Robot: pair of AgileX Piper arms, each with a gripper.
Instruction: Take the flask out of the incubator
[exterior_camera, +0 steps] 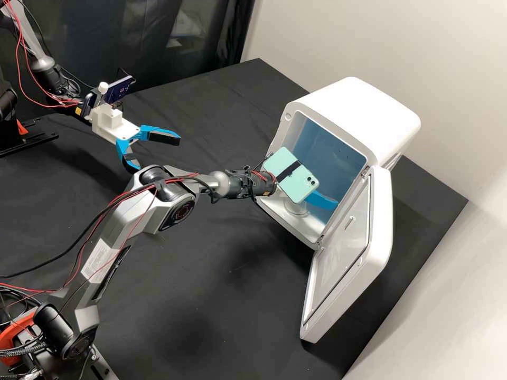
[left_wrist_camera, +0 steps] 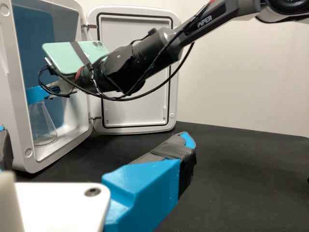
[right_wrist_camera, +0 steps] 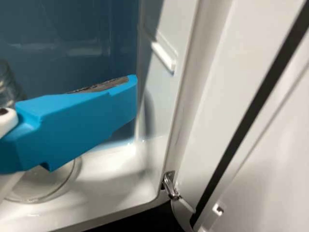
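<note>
The white incubator (exterior_camera: 364,113) stands at the bench's right with its door (exterior_camera: 343,253) swung wide. Inside, a clear glass flask (left_wrist_camera: 41,124) stands upright on the white floor in front of the blue back wall; its base (right_wrist_camera: 46,186) shows in the right wrist view. My right gripper (exterior_camera: 318,199) is inside the chamber at the height of the flask's neck, close beside it. The wrist and its mint-green camera block hide the contact. My left gripper (exterior_camera: 150,148) hangs open and empty above the bench's far left, well away from the incubator.
The open door (left_wrist_camera: 135,72) juts toward the bench's front right edge, and its hinge (right_wrist_camera: 169,186) sits at the chamber's lower corner. The right arm (exterior_camera: 158,198) stretches across the bench's middle. Black curtains hang behind.
</note>
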